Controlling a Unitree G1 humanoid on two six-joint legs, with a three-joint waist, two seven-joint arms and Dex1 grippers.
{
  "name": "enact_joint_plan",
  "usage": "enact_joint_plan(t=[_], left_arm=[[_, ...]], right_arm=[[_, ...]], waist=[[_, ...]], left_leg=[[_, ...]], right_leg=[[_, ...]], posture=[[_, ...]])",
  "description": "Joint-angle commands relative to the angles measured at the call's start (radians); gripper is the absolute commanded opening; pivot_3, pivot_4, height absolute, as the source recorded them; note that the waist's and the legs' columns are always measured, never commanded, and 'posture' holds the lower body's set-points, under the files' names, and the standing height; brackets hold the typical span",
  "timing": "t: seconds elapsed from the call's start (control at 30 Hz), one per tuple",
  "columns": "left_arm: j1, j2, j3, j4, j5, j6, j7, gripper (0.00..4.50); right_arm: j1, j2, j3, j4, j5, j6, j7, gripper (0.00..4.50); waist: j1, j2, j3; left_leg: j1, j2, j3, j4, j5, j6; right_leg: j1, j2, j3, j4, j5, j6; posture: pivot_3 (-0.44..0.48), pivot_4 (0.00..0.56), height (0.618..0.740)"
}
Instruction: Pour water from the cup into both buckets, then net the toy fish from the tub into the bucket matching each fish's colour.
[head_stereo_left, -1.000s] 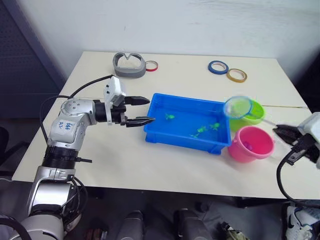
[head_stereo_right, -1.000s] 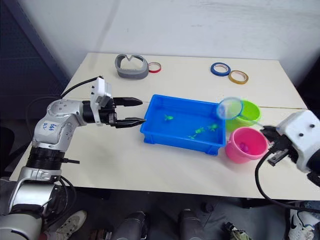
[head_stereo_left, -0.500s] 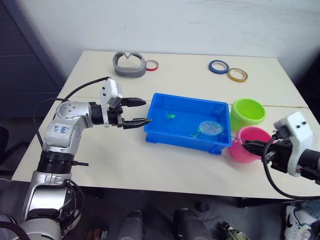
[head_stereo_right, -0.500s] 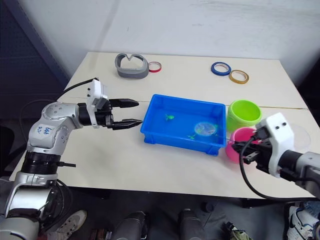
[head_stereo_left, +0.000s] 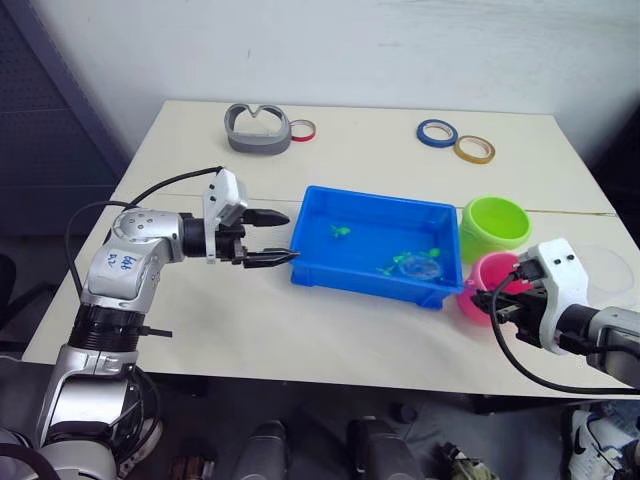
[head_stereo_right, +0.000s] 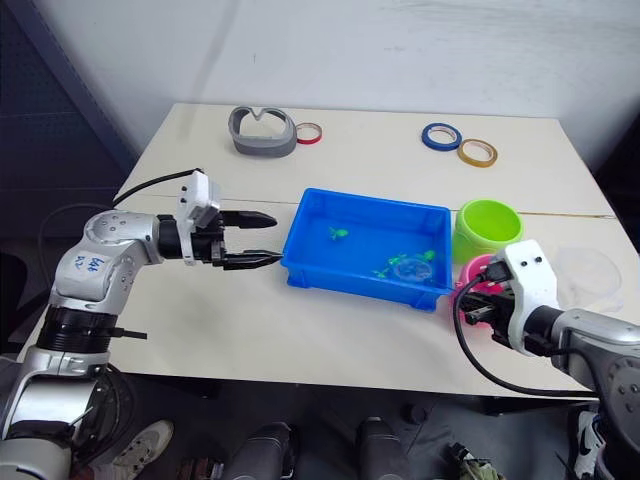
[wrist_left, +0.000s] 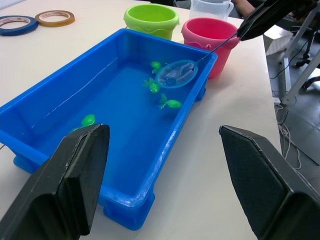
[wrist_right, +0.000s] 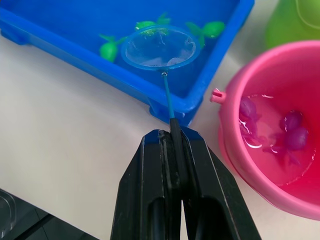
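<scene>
Right gripper (wrist_right: 172, 131) clenched on the thin dark handle of the blue-rimmed mesh net (wrist_right: 160, 47), whose hoop lies in the shallow blue plastic tub (head_stereo_left: 318, 262) among green toy fish (wrist_left: 171, 104) by the tub's end nearest the glossy pink bucket (wrist_right: 280, 200). Left gripper (head_stereo_left: 281, 237) released, at the tub's opposite end.

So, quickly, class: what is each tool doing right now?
Left tool: open, holding nothing, beside the tub.
Right tool: shut on the net handle, hoop in the tub.

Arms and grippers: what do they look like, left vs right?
Left arm: silver-grey segments, dark joints, blue handwritten marking on the forearm, black cable looping over it. White wrist block, then the left gripper with two black tapered fingers. Right arm: grey, white wrist block, black cables; right gripper black too.
</scene>
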Motion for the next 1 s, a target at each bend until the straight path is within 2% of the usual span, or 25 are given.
enact_joint_plan(t=[0.03,0.5,0.83,1.0], left_arm=[[-0.006,0.012,0.02,-0.036,-0.016,0.01,-0.002,3.84],[0.015,0.021,0.035,-0.082,-0.031,0.046,0.015,3.84],[0.022,0.035,0.043,-0.096,-0.032,0.051,0.02,3.84],[0.029,0.044,0.049,-0.108,-0.037,0.056,0.027,3.84]], right_arm=[[-0.006,-0.005,-0.002,0.004,0.017,0.005,-0.026,0.0],[-0.044,-0.014,0.062,0.098,0.097,0.005,-0.151,0.0],[-0.155,0.102,0.126,0.167,0.024,0.005,-0.288,0.0],[-0.217,0.153,0.137,0.185,-0.071,-0.005,-0.334,0.0]], waist=[[-0.002,0.0,0.0],[-0.002,0.0,0.0],[-0.004,0.0,0.0],[-0.008,0.0,0.0]], left_leg=[[0.0,0.0,0.0,0.0,0.0,0.0],[0.0,0.0,0.0,-0.001,0.0,0.0],[-0.001,0.0,0.0,-0.002,0.0,0.0],[-0.002,0.0,0.0,-0.002,0.0,0.001]], right_leg=[[0.0,0.0,0.0,0.0,0.0,0.0],[0.0,0.0,0.0,-0.001,0.0,0.0],[-0.001,-0.001,0.0,-0.002,0.0,0.0],[-0.003,-0.001,-0.001,-0.002,0.0,0.0]], posture=[[0.0,0.15,0.74],[0.0,0.15,0.74],[0.0,0.15,0.74],[0.0,0.15,0.74]])
